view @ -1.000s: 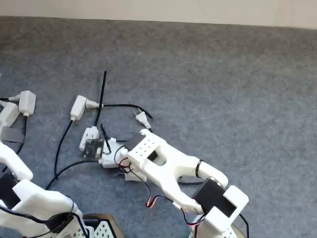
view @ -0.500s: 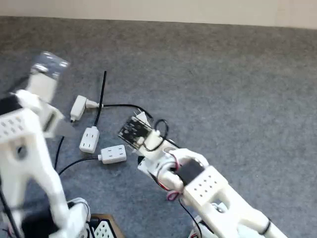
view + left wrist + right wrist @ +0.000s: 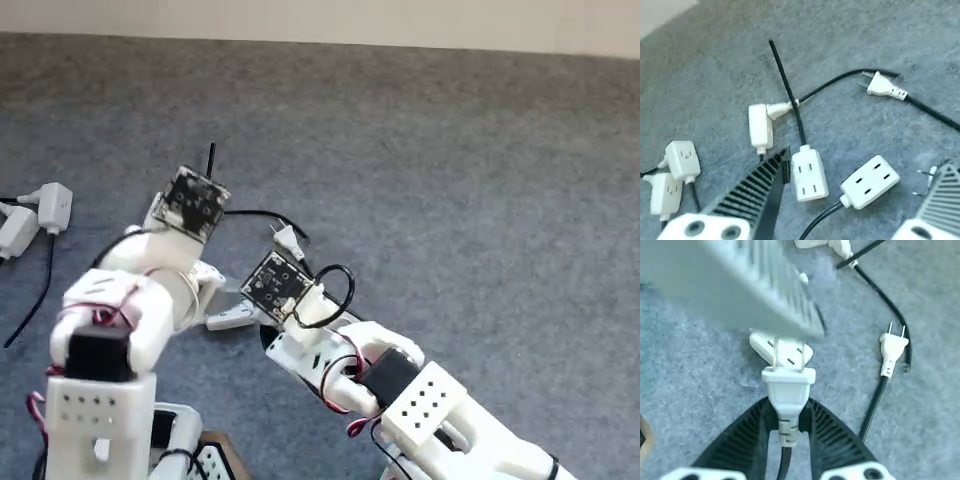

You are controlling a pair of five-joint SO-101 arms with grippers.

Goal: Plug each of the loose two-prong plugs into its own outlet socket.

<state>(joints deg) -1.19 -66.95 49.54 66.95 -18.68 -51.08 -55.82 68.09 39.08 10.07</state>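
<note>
My right gripper (image 3: 788,407) is shut on a white two-prong plug (image 3: 788,385), whose prongs point at a white outlet socket (image 3: 782,351) just ahead. A second loose white plug (image 3: 892,352) on a black cord lies beside it, also seen from above (image 3: 288,238). My left gripper (image 3: 865,165) hangs open over two white outlet sockets, one (image 3: 809,173) near its dark finger, the other (image 3: 870,181) between the fingers. The loose plug (image 3: 885,86) lies farther out. From above, the left arm covers most of the sockets; one socket end (image 3: 230,315) shows.
A white adapter (image 3: 760,127) on a cord and one socket's black cord (image 3: 787,90) lie beyond the sockets. Two white cube adapters (image 3: 55,205) (image 3: 15,230) sit at the far left. Grey carpet stretches open to the right and back.
The left arm has swung in from the far left to above the sockets. The right arm rose and barely moved sideways.
</note>
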